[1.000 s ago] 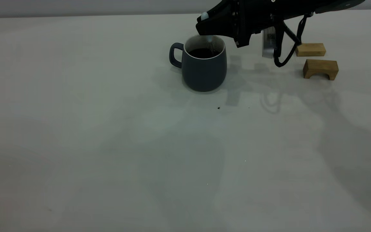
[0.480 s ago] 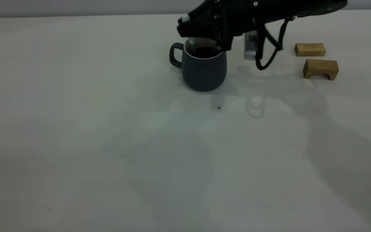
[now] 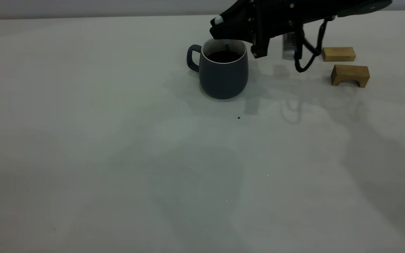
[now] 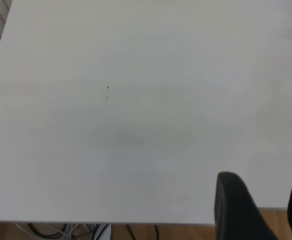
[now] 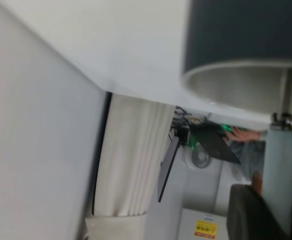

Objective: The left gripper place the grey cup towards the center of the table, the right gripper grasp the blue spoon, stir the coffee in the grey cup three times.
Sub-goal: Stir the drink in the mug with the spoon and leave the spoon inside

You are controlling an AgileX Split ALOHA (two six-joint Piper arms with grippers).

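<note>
Nowhere legible writing; blue spoon in grey cup.

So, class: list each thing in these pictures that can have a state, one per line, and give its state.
grey cup: upright on the table, holding coffee.
blue spoon: held upright, its metal end dipped into the cup.
right gripper: above the cup's rim, jaws shut on the spoon's handle.
left gripper: away over bare table, jaws open, holding nothing.
wooden blocks: lying on the table, apart from the cup.
</note>
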